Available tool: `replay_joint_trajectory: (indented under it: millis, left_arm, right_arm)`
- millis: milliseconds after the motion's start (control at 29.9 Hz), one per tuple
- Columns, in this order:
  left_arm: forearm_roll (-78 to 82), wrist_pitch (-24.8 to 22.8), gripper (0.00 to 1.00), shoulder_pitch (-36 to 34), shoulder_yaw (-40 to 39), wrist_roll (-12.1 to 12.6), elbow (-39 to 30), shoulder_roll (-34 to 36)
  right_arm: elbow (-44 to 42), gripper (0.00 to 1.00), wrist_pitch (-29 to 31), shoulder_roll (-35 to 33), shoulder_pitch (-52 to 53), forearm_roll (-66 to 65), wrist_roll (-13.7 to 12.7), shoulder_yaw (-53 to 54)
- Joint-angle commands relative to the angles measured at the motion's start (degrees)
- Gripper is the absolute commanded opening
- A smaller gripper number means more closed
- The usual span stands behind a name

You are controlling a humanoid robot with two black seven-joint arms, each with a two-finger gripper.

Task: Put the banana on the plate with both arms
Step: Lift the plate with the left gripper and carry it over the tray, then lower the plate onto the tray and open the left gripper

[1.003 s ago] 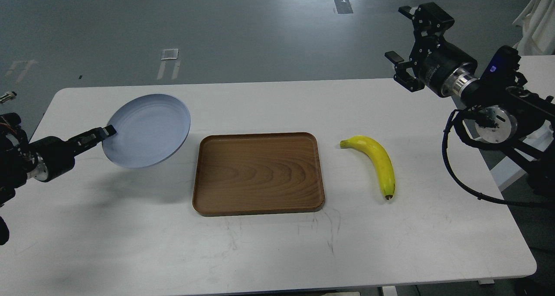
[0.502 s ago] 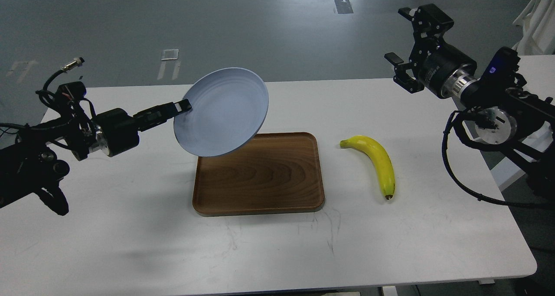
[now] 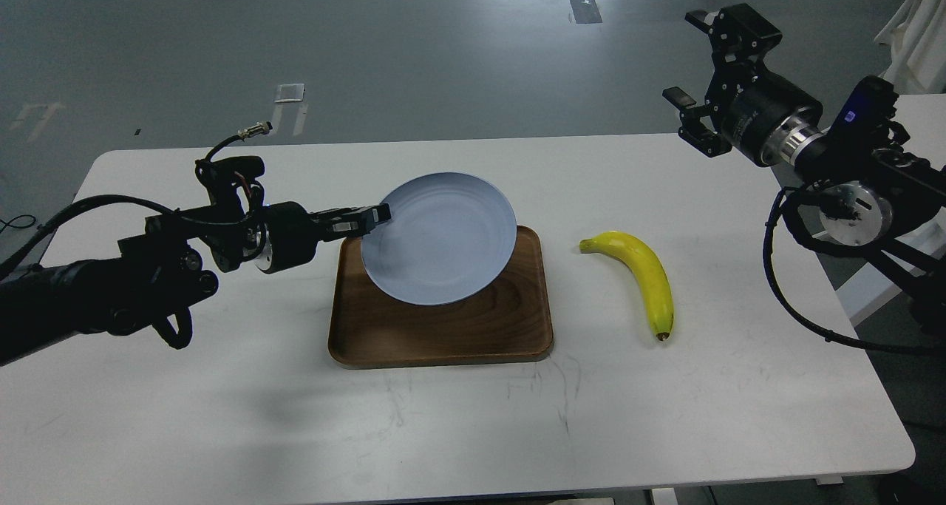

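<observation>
My left gripper [image 3: 375, 217] is shut on the left rim of the pale grey-blue plate [image 3: 440, 239] and holds it tilted above the brown wooden tray [image 3: 436, 327]. The yellow banana [image 3: 641, 276] lies on the white table right of the tray, green stem toward the tray, dark tip toward me. My right gripper [image 3: 698, 69] is open and empty, raised above the table's far right corner, well away from the banana.
The white table [image 3: 222, 416] spans the view; its right edge runs near my right arm [image 3: 850, 187]. Grey floor lies beyond the far edge. A second white surface [image 3: 916, 113] stands at the far right.
My left arm has swung right carrying the plate from the table's left side to above the tray. The right gripper has barely moved. The banana has not moved.
</observation>
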Motion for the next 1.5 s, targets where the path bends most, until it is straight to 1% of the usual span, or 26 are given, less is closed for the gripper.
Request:
replay_joint_trajectory:
  millis: [0, 100, 167, 267, 769, 1036, 1070, 1103, 1170, 1204, 1271, 1337, 1371, 1438, 1471]
  left_arm:
    - [1.5, 0.1, 0.0, 0.1, 0.9, 0.0, 1.9, -2.3]
    - [2.8, 0.9, 0.0, 0.7, 1.6, 0.1, 2.4, -3.1]
    - [2.8, 2.5, 0.0, 0.8, 4.3, 0.1, 4.5, -4.1]
    - [2.8, 3.8, 0.0, 0.7, 7.2, -0.1, 5.7, -5.4]
    - [3.0, 3.7, 0.0, 0.7, 7.6, -0.3, 5.9, -4.6]
    - [2.9, 3.7, 0.0, 0.8, 7.6, 0.2, 6.0, -4.6]
    - [2.9, 3.8, 0.07, 0.8, 7.7, 0.2, 6.0, -4.5]
    - [2.9, 3.8, 0.19, 0.8, 7.8, 0.2, 6.0, -4.5]
    - [2.9, 3.9, 0.31, 0.8, 7.8, 0.2, 6.0, -4.4]
    - [2.9, 3.9, 0.46, 0.7, 7.8, 0.2, 6.0, -4.3]
    - [2.9, 3.9, 0.65, 0.6, 7.7, 0.1, 5.9, -3.7]
    - [2.8, 3.9, 0.68, 0.7, 7.6, 0.0, 5.8, -3.5]
    - [2.8, 3.9, 0.73, 0.6, 7.5, 0.0, 5.4, -3.3]
    - [2.7, 3.9, 0.77, 0.5, 7.2, -0.1, 5.0, -3.0]
    - [2.5, 3.9, 0.82, 0.5, 7.0, -0.1, 5.0, -2.6]
  right_arm:
    - [0.1, 1.0, 0.0, 0.0, 0.0, 0.0, 0.0, 0.0]
    - [0.1, 1.0, 0.0, 0.0, -0.1, 0.0, 0.0, 0.0]
    - [0.1, 1.0, 0.0, 0.0, 0.0, 0.0, 0.0, 0.1]
    - [0.0, 1.0, 0.0, 0.1, -0.1, 0.0, 0.0, 0.1]
    - [0.1, 1.0, 0.0, -0.3, -0.3, 0.0, 0.0, 0.4]
    - [0.4, 1.0, 0.0, -0.3, -0.3, 0.0, 0.0, 0.4]
    - [0.4, 1.0, 0.1, -0.3, -0.3, 0.0, 0.0, 0.4]
    - [0.4, 1.0, 0.0, -0.3, -0.2, 0.0, 0.0, 0.4]
    - [0.4, 1.0, 0.0, -0.3, -0.2, 0.0, 0.0, 0.4]
    - [0.4, 1.0, 0.0, -0.4, -0.2, 0.0, 0.0, 0.4]
    - [0.3, 1.0, 0.0, -0.4, -0.2, 0.0, 0.0, 0.4]
    - [0.3, 1.0, 0.0, -0.4, -0.2, 0.0, 0.0, 0.4]
    - [0.4, 1.0, 0.0, -0.4, -0.2, 0.0, 0.0, 0.4]
    - [0.3, 1.0, 0.0, -0.4, -0.2, 0.0, 0.0, 0.4]
    - [0.4, 1.0, 0.0, -0.4, -0.2, 0.0, 0.0, 0.4]
